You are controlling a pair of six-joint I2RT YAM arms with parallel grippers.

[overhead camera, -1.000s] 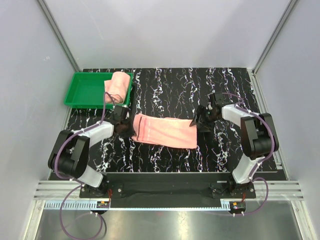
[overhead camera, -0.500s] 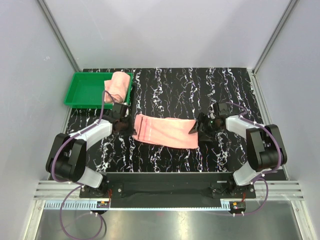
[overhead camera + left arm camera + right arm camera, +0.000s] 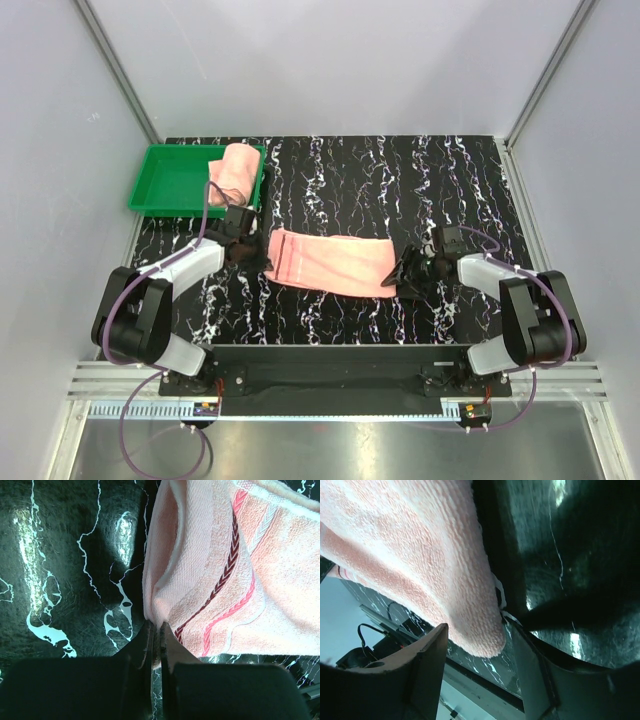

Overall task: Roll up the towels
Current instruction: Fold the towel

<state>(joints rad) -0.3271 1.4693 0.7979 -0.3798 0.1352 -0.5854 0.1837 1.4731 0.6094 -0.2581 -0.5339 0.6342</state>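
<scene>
One salmon-pink towel lies flat and folded in the middle of the black marbled table; its left end shows dark red and pink stripes. My left gripper is shut on that left edge, with a fold of cloth pinched between the jaws. My right gripper is at the towel's near right corner, open, and the rounded corner hangs between its fingers; whether they touch it I cannot tell. A second towel lies rolled against the right end of the tray.
A green tray stands at the back left of the table. Grey walls close in both sides and the back. The arm bases and a metal rail run along the near edge.
My left gripper has shut on the towel's left edge. My right gripper has moved from the towel's far right corner to its near right corner, with narrower jaws.
</scene>
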